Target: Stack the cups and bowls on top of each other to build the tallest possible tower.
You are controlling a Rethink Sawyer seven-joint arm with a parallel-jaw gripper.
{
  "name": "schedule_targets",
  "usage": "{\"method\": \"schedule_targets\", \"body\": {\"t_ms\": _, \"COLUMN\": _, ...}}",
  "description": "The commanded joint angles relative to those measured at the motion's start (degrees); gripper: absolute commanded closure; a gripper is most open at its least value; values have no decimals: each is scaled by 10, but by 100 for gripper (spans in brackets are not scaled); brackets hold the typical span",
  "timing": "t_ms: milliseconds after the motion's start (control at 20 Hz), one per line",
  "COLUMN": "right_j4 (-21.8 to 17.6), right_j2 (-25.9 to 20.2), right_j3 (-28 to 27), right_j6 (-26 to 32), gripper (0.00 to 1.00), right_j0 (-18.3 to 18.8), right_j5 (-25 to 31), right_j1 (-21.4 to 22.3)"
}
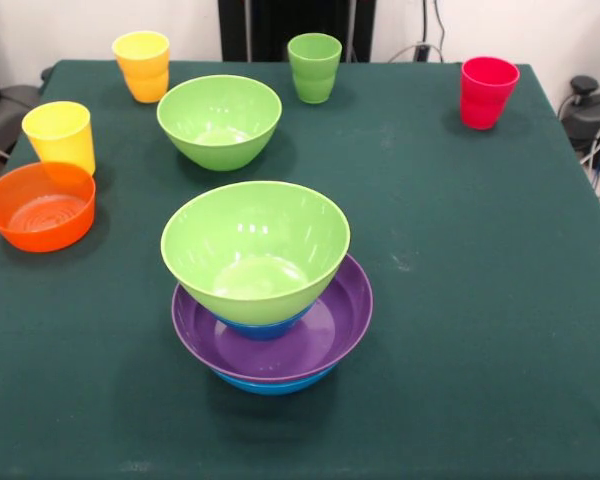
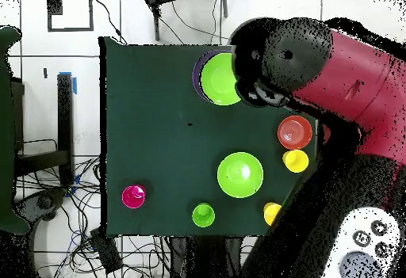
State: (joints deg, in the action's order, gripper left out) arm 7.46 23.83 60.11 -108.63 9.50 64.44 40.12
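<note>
While the tower (image 1: 270,300) already stands four bowls deep near the front of the green-clothed table (image 1: 480,300), most of the job looks undone to me. At its base sits the large blue bowl (image 1: 275,383), with the wide purple bowl (image 1: 330,335) nested in it, then the small blue bowl (image 1: 262,327) peeking out, and a large light green bowl (image 1: 255,248) on top.

Loose pieces are spread out behind it: the second light green bowl (image 1: 220,120) further back, the small orange bowl (image 1: 40,206) at the table's edge with the yellow cup (image 1: 59,135) just behind it, the orange-yellow cup (image 1: 143,65), the light green cup (image 1: 315,67) and the red cup (image 1: 487,92) along the far side. So two bowls and all four cups are left to stack, I'd say.

From overhead, the red and black arm (image 2: 349,77) hangs beside the tower, overlapping its rim. Its gripper is hidden under the arm's bulk, so I cannot tell how it stands, but it is high above the table and touches nothing.
</note>
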Motion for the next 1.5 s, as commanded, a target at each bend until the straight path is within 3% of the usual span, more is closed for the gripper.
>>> {"method": "schedule_targets", "body": {"t_ms": 50, "right_j4": -44, "right_j2": -150, "right_j3": 168, "right_j6": 265, "gripper": 0, "right_j0": 56, "right_j5": -112, "right_j1": 38}}
{"method": "schedule_targets", "body": {"t_ms": 800, "right_j4": -90, "right_j2": -258, "right_j3": 182, "right_j6": 283, "gripper": 0, "right_j0": 147, "right_j5": -170, "right_j1": 25}}
{"method": "schedule_targets", "body": {"t_ms": 1500, "right_j4": -121, "right_j2": -297, "right_j3": 180, "right_j6": 255, "gripper": 0, "right_j0": 170, "right_j5": -135, "right_j1": 43}}
